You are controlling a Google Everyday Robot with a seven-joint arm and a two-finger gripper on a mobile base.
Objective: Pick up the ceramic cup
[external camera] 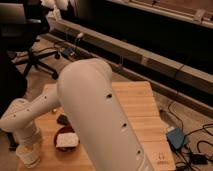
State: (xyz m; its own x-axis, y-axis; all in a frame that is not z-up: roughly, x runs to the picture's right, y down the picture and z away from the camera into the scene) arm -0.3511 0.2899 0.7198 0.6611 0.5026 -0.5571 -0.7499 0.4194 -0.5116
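Note:
The cream-white ceramic cup (29,157) stands at the near left corner of the wooden table (136,106). My gripper (27,145) is right above the cup, at its rim, at the end of my white forearm, which reaches out to the left. The wrist hides the cup's top, so I cannot tell whether the cup is held. My large white upper arm (100,115) fills the middle of the view and hides much of the table.
A dark red bowl with white contents (66,141) sits just right of the cup. A small dark object (62,120) lies behind the bowl. An office chair (35,55) stands at the back left. A blue box (176,138) and cables lie on the floor at the right.

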